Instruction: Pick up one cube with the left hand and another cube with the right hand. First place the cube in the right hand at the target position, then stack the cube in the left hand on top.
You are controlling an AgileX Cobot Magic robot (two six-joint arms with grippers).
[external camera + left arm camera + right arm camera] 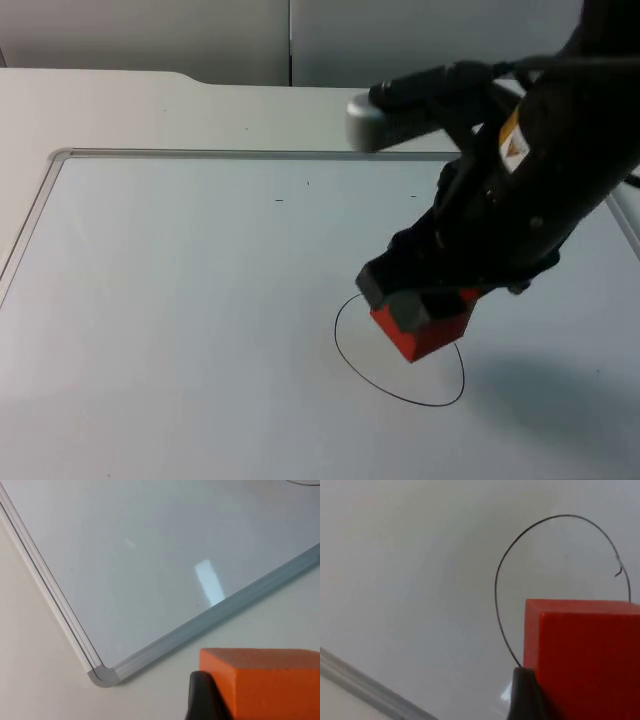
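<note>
You have two cubes, one in each gripper. Nearest in the top view, right of centre, your right gripper (420, 312) pinches the red cube (425, 330) over the one drawn circle (345, 362) on the whiteboard (180, 300). Your left gripper (235, 702) is clamped on the orange cube (265, 680), held above the table (30, 680) beside the whiteboard's rounded corner.

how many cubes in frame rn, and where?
2. The red cube is in the right gripper, over the drawn circle on the whiteboard. The orange cube is in the left gripper, beside the whiteboard's corner.
</note>
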